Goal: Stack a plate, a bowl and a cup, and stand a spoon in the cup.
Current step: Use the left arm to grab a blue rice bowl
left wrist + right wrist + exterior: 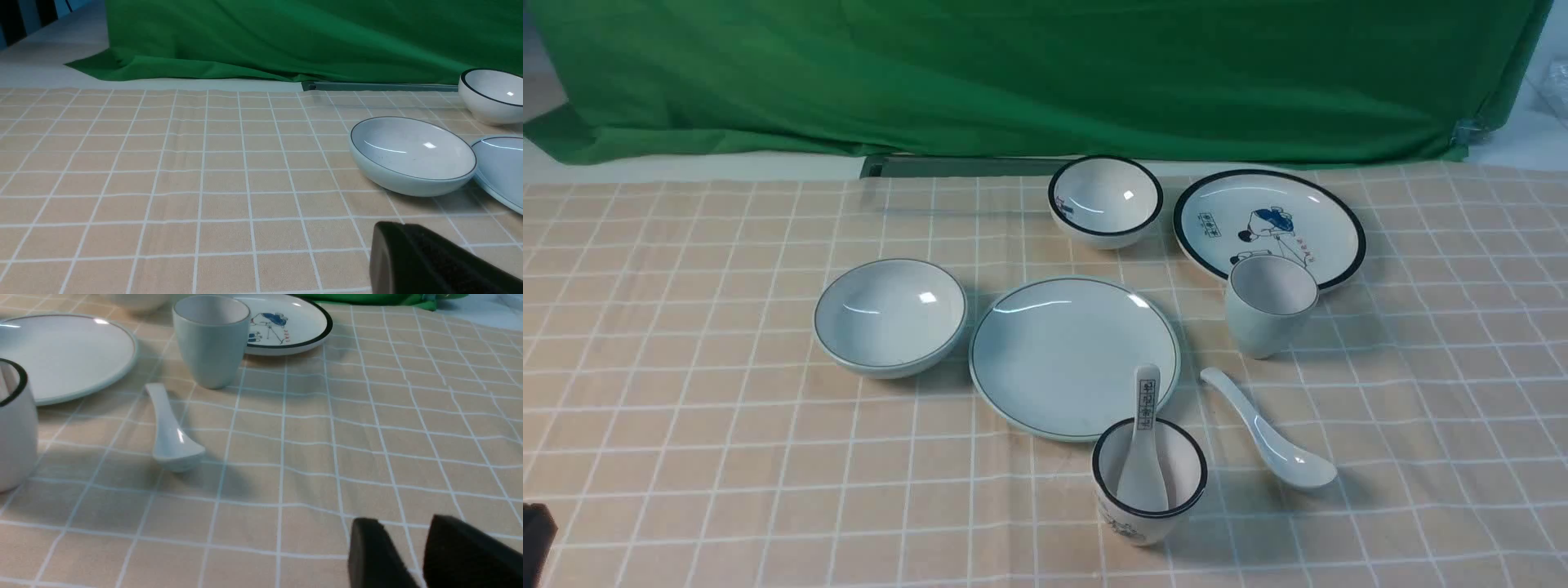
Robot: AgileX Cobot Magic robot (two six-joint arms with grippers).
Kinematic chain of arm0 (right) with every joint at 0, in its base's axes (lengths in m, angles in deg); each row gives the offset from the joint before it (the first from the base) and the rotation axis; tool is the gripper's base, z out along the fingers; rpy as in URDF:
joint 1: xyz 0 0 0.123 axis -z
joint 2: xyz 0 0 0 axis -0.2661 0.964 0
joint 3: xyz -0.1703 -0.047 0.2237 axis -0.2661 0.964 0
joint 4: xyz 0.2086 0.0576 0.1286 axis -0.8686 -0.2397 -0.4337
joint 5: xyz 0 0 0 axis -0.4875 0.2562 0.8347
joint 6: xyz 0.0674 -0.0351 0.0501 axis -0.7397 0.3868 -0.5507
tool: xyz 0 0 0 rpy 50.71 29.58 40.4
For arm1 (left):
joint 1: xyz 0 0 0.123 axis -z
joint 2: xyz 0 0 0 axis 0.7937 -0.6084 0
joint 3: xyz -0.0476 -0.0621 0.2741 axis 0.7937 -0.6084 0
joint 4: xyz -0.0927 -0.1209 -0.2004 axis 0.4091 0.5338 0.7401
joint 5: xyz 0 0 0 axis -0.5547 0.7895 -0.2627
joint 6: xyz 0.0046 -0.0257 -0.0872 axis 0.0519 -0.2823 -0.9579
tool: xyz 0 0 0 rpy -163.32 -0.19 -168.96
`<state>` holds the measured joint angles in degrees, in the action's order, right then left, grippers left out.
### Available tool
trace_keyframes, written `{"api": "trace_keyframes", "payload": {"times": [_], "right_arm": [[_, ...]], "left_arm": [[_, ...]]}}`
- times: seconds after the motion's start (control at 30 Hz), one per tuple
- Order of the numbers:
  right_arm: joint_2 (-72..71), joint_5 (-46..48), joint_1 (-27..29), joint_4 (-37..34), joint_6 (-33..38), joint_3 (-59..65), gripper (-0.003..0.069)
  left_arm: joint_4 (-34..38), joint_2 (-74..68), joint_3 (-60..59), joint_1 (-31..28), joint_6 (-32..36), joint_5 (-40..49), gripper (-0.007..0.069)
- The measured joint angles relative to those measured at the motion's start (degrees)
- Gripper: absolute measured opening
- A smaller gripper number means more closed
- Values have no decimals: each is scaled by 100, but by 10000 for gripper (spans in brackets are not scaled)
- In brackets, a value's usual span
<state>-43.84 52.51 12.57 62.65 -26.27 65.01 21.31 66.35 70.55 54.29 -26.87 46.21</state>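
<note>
There are 2 plates: the plain plate (1062,343) and the cartoon plate (1327,214). There are 2 bowls: the shallow bowl (890,314) and the black-rimmed bowl (1104,200). There are 2 cups: the plain cup (1267,314) and the printed cup (1153,524). There are 2 spoons: the plain spoon (1266,433) and the lettered spoon (1145,445).

Centre of table (686,457): plate (1062,351); bowl (890,317) just left, cup (1267,306) right, spoon (1270,433) lying before cup. Toward far edge: second bowl (1105,200), second plate (1270,220), latter behind cup. At plate's near side: second cup (1150,490), second spoon (1143,445) standing in it.
</note>
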Motion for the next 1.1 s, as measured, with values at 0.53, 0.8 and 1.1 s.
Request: {"api": "trace_keyframes", "payload": {"times": [0.53,0.8,1.1], "right_arm": [[0,0,0,0,0,0,239],[0,0,0,0,0,0,239],[0,0,0,0,0,0,239]], "left_arm": [[0,0,0,0,0,0,7],[545,0,0,-1,-145,-525,7],[2619,0,0,-1,-961,-2005,7]]}}
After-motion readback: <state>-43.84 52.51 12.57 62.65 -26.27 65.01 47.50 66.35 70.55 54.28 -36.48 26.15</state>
